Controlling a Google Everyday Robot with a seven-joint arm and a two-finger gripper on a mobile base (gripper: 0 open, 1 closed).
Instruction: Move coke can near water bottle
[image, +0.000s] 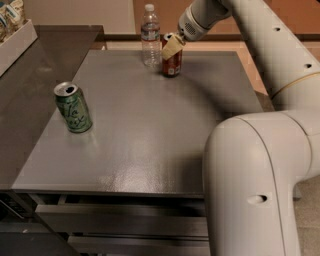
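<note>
The red coke can stands upright on the grey table at its far edge, just right of the clear water bottle, with a narrow gap between them. My gripper reaches in from the upper right and is opening around the coke can's upper part. One cream finger lies across the can's front; the other is hidden behind the can. The can's base looks to rest on the table.
A green can stands upright at the table's left side. A darker counter adjoins on the left, with a white box of snack bags at its back. My arm's white body fills the right foreground.
</note>
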